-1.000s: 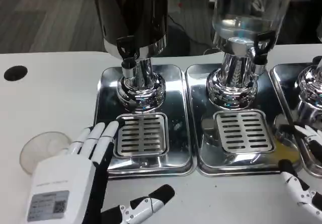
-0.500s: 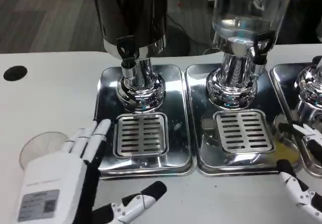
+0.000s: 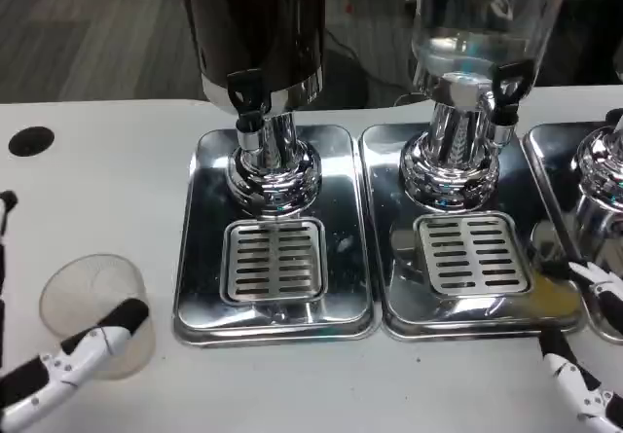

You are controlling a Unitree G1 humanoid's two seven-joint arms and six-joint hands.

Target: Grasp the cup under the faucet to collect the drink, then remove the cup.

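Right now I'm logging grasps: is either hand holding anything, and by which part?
Nothing is clearly held. The left hand has a finger across the near side of the clear plastic cup, contact unclear; the right hand holds nothing.

Left hand [image 3: 58, 370] cut by the left and bottom edges; only fingers in view, one across the near side of the cup [image 3: 95, 311], contact unclear. Right hand [image 3: 584, 341] cropped at the lower right corner. Dark dispenser [image 3: 258, 34] and clear dispenser [image 3: 482, 24] cut off at the top. Third base [image 3: 599, 175] cropped at the right edge.
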